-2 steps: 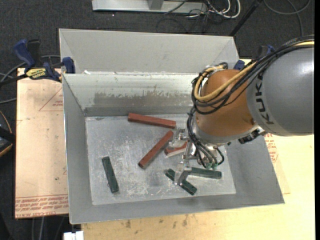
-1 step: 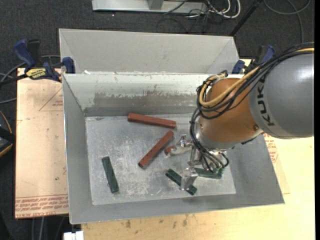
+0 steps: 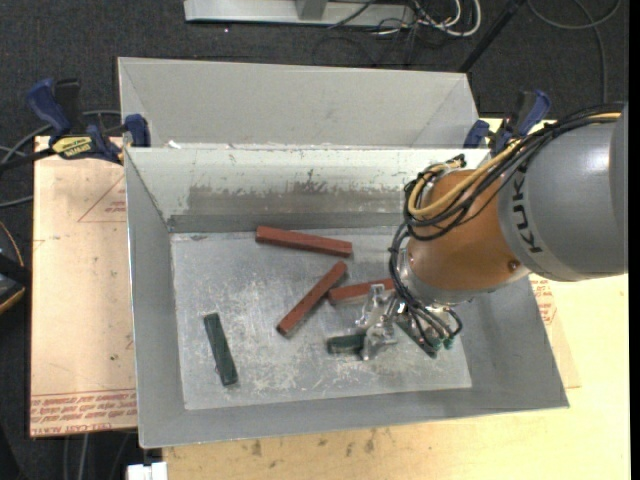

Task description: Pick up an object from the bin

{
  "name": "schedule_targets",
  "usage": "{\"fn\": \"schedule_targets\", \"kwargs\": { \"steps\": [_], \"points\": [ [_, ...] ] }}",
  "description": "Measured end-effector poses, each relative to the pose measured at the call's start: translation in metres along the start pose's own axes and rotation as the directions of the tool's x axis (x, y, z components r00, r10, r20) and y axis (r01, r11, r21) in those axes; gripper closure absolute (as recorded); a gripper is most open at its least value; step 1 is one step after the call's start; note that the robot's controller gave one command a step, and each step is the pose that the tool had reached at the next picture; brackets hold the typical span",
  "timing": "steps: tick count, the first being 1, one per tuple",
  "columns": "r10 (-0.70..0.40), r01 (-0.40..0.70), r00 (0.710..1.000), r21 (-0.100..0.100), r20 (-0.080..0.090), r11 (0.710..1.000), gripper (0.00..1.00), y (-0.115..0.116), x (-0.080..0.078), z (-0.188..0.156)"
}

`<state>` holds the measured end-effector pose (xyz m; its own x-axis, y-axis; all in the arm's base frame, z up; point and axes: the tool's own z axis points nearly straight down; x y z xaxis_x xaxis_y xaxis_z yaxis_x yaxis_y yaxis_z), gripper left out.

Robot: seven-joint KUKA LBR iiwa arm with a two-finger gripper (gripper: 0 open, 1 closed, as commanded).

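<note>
My gripper (image 3: pixel 372 336) reaches down to the bin floor at the right of centre. Its metal fingers stand round a small dark green block (image 3: pixel 346 345), which lies on the floor and sticks out to the left. Just above it lies a short reddish-brown bar (image 3: pixel 352 292), partly covered by the gripper. A longer reddish-brown bar (image 3: pixel 312 299) lies at a slant to the left of that.
Another reddish-brown bar (image 3: pixel 303 240) lies near the back wall. A dark green bar (image 3: pixel 220 348) lies at the front left of the floor. The arm's orange cover and cables hang over the right side of the bin.
</note>
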<state>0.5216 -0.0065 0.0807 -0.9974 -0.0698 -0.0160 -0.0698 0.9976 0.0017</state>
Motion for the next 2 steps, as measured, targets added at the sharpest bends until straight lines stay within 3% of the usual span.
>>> {"fn": "schedule_targets", "kwargs": {
  "steps": [1, 2],
  "points": [
    [0.0, 0.0, 1.0, 0.0, 0.0, 1.0, 1.0, 0.0, 0.0, 0.0],
    [0.004, -0.004, 1.0, 0.002, -0.008, 1.0, 1.0, -0.011, -0.002, -0.161]
  ]
}}
